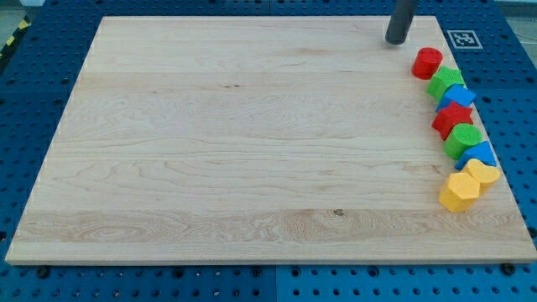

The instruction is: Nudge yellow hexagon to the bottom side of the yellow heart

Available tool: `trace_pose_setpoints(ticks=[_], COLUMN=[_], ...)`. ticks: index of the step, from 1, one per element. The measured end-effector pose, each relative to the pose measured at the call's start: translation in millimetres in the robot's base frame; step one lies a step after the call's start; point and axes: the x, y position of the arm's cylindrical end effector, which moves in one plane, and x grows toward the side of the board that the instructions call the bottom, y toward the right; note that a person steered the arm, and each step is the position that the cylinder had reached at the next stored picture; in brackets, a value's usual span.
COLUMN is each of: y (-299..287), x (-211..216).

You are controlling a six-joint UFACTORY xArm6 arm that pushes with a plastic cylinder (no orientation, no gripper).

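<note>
— Along the right edge of the pale wooden board (252, 143), every block sits in one crowded column. The arm's dark rod ends at its tip (396, 42), at the far right, just beside the red cylinder block (426, 62) but not touching it. The rod has no jaws, so there is nothing to spread or press together, and it carries nothing.

— Where is the yellow hexagon block (459, 192)?

— At the near end of the column, touching the yellow heart block (484, 173) on its left, near side. It looks almost placed already.

— So what might fail?

— The tip is well apart from the hexagon, with the green (444, 81), blue (460, 95), red star-like (453, 117), second green (464, 138) and second blue (480, 154) blocks between. A straight run down that column would likely scatter them. A push toward the right could also shove the heart toward the board's edge, since the two yellows are in contact.
</note>
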Motion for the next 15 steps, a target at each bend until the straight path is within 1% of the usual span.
trace_pose_setpoints(ticks=[1, 2, 4, 5, 6, 7, 9, 10, 12, 13, 14, 15], y=[-64.0, -118.4, -124.5, -106.2, -79.5, -68.3, -21.7, -10.8, 25.0, 22.0, -3.7, -9.4], x=[4.1, 54.1, 217.6, 272.4, 296.2, 292.8, 273.6, 273.7, 299.0, 300.8, 301.6, 321.6])
